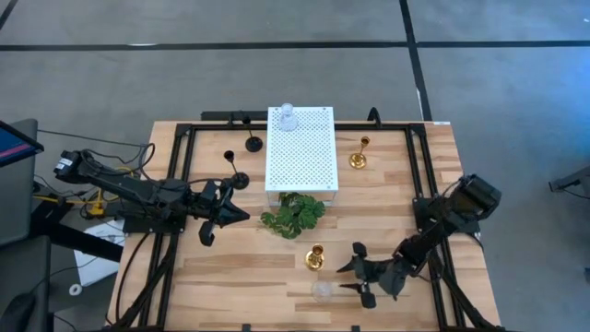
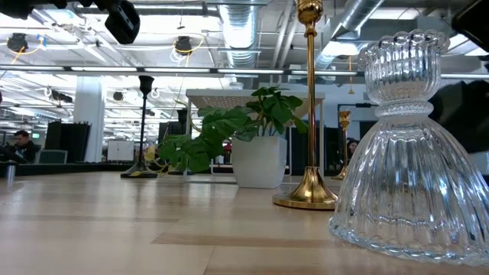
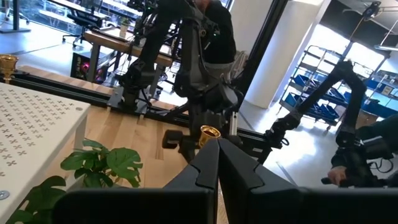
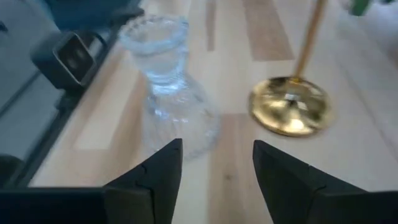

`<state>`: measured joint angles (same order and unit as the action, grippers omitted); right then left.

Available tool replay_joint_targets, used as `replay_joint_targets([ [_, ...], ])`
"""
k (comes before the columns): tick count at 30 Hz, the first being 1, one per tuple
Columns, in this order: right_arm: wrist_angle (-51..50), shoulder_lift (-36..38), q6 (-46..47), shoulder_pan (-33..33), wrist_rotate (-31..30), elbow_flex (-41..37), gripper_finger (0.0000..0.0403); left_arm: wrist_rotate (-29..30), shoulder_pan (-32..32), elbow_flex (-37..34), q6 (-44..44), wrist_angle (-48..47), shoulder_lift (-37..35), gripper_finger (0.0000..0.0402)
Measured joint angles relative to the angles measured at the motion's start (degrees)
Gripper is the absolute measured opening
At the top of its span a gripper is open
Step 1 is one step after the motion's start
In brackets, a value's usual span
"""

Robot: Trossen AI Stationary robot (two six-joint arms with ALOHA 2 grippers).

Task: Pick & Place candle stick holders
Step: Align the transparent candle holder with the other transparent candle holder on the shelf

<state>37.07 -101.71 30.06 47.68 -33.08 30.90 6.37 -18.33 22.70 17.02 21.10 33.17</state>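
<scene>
Right gripper (image 1: pixel 361 273) hovered with fingers apart near the table's front edge, just beside a clear glass holder (image 1: pixel 321 291) and a gold holder (image 1: pixel 315 257), both upright; the left gripper (image 1: pixel 224 213), pressed shut, waited beside the green sprig (image 1: pixel 293 215). From table height, the glass holder (image 2: pixel 409 145) stood cup-up on pale wood planks (image 2: pixel 114 221), the gold stem (image 2: pixel 309 99) vertical, an open workshop behind. Through the right wrist, the glass holder (image 4: pixel 168 87) stood off beyond the left finger's tip.
</scene>
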Motion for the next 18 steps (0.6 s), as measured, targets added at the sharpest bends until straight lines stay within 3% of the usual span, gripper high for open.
replay_joint_targets([
  [7,16.8,-10.0,-5.6,0.7,-0.7,2.6,0.0211,0.0,0.0,0.0,0.0,0.0,0.0,0.0008],
  [18,17.5,-11.8,-8.2,-2.1,-0.2,6.2,0.0225,0.0,0.0,0.0,0.0,0.0,0.0,0.0008],
])
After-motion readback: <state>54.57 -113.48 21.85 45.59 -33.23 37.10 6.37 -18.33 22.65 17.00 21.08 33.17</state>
